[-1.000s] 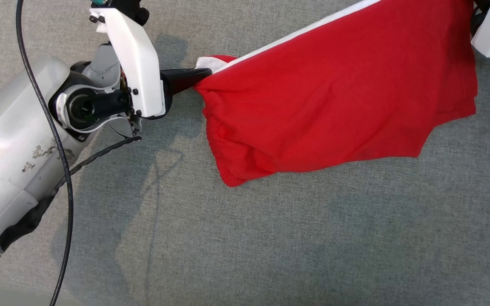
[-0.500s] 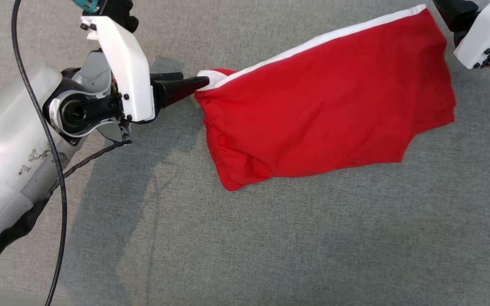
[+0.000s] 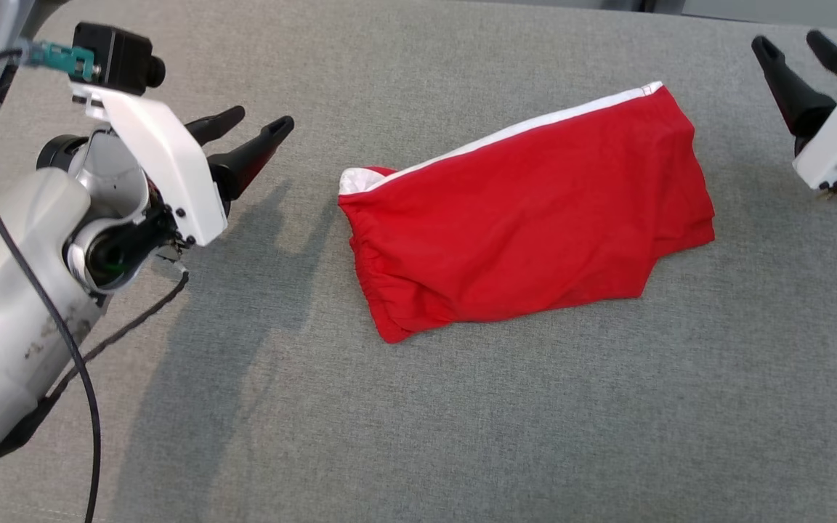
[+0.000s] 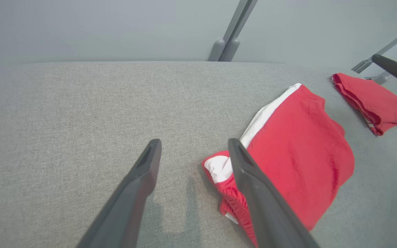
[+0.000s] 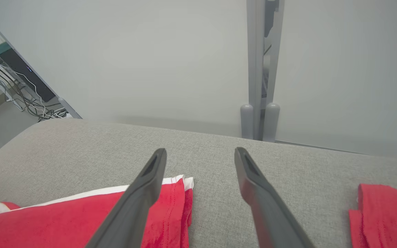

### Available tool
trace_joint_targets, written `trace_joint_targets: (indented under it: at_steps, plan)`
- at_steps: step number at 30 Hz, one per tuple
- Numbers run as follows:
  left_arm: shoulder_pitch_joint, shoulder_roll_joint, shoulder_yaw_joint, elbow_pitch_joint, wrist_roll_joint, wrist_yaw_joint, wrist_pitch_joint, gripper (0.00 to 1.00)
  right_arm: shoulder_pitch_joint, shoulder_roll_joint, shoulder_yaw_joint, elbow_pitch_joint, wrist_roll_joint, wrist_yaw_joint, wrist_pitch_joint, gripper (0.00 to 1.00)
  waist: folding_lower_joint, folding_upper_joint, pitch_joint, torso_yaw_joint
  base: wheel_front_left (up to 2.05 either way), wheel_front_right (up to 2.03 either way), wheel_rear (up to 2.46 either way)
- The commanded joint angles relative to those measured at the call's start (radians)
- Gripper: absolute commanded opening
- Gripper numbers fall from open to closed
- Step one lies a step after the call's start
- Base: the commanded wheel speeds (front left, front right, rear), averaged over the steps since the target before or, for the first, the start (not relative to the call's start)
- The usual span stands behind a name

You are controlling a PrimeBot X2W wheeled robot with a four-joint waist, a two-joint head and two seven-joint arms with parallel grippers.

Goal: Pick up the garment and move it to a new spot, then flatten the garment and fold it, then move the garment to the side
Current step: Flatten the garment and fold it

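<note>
Our left gripper [image 3: 264, 118] is wide apart w/ nothing in it, up off the grey table top, a bit to the left of the red garment [image 3: 527, 211]. Our right gripper [image 3: 787, 40] is wide apart too & holds nothing. It sits near the far right end of the garment, not touching it. The garment (looks like shorts) lies in the middle of the table, between both grippers. It is doubled over, w/ a white stripe [image 3: 506, 131] along the far edge & the stretchy waist [image 3: 364, 254] at the left end.

What could go wrong, we think:
- The garment looks lumpy, not flat. If we fold it like this, the fold may come out crooked bc of the bumps.
- If we pinch just the top layer at a corner, the bottom layer may not come along & the fold opens up.
- If we go down too hard, our fingers may dig into the table cover & grab it w/ the cloth.
- A 2nd red cloth [image 4: 370, 100] lies just past the right end. If we push the garment that way, the 2 may get mixed up, or we may snag the wrong one.
- The black cable [image 3: 96, 450] hangs by our left arm & may drag on the cloth if we reach across.

Writing: we see no brand, tag or words on the garment, table or arms. Nothing to read.
</note>
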Motion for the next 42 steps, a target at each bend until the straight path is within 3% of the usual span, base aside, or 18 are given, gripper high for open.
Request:
trace_joint_targets:
  at_steps: [1, 10, 17, 23, 27, 33, 34, 35, 36, 42]
  plan:
    - [0.029, 0.019, -0.003, -0.023, 0.050, 0.023, -0.074, 1.00, 0.039, 0.008, -0.007, 0.028, 0.038, 0.000, 0.015, 1.00, 0.0000, 0.0000, -0.018, 0.013, 0.00, 0.00, 0.00]
    - [0.162, 0.077, 0.013, -0.220, 0.142, 0.126, -0.305, 1.00, 0.127, 0.020, -0.022, 0.089, 0.136, 0.001, 0.088, 1.00, 0.0000, 0.0000, -0.025, 0.072, 0.00, 0.00, 0.00]
    - [0.317, 0.101, 0.033, -0.404, 0.212, 0.283, -0.499, 1.00, 0.167, 0.044, -0.037, 0.174, 0.202, 0.001, 0.182, 1.00, 0.0000, 0.0000, -0.021, 0.128, 0.00, 0.00, 0.00]
    - [0.460, 0.098, 0.100, -0.517, 0.235, 0.365, -0.541, 1.00, 0.196, 0.048, -0.050, 0.203, 0.244, 0.001, 0.263, 1.00, 0.0000, 0.0000, -0.022, 0.161, 0.00, 0.00, 0.00]
    - [0.532, 0.087, 0.141, -0.556, 0.264, 0.389, -0.543, 1.00, 0.226, 0.066, -0.050, 0.242, 0.270, 0.000, 0.337, 1.00, 0.0000, 0.0000, -0.023, 0.175, 0.00, 0.00, 0.00]
    - [0.579, 0.062, 0.175, -0.560, 0.317, 0.389, -0.544, 1.00, 0.247, 0.099, -0.052, 0.234, 0.293, 0.000, 0.423, 1.00, 0.0000, 0.0000, -0.028, 0.181, 0.00, 0.00, 0.00]
    - [0.582, 0.057, 0.185, -0.560, 0.328, 0.391, -0.544, 1.00, 0.248, 0.100, -0.054, 0.230, 0.292, 0.000, 0.424, 0.49, 0.0000, 0.0000, -0.029, 0.181, 0.00, 0.00, 0.00]
    - [0.589, 0.052, 0.193, -0.559, 0.339, 0.392, -0.544, 1.00, 0.245, 0.100, -0.055, 0.224, 0.289, 0.000, 0.419, 0.33, 0.0000, 0.0000, -0.031, 0.180, 0.00, 0.00, 0.00]
    - [0.595, 0.048, 0.195, -0.556, 0.354, 0.392, -0.544, 1.00, 0.243, 0.098, -0.058, 0.215, 0.285, 0.000, 0.411, 0.00, 0.0000, 0.0000, -0.033, 0.179, 0.00, 0.00, 0.00]
    - [0.617, 0.026, 0.246, -0.537, 0.419, 0.381, -0.544, 1.00, 0.236, 0.074, -0.070, 0.183, 0.258, 0.000, 0.339, 0.00, 0.0000, 0.0000, -0.057, 0.164, 0.00, 0.00, 0.00]
